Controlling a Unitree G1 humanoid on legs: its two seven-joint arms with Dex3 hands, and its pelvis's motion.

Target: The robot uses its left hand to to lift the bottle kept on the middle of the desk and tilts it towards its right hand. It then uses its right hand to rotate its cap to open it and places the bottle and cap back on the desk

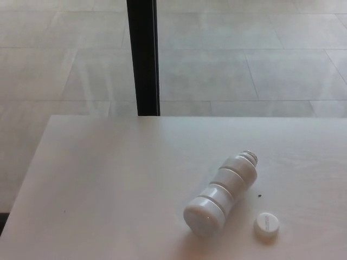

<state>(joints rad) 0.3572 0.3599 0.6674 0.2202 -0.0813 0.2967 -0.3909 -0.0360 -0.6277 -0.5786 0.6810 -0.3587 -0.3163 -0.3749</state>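
A clear plastic bottle lies on its side on the white desk, right of the middle. Its open neck points to the far right and its base faces the near edge. The white cap lies flat on the desk just right of the bottle's base, apart from it. Neither of my hands shows in the head view.
A black vertical post stands behind the desk's far edge. Beyond it is a pale tiled floor. A small dark speck marks the desk between bottle and cap.
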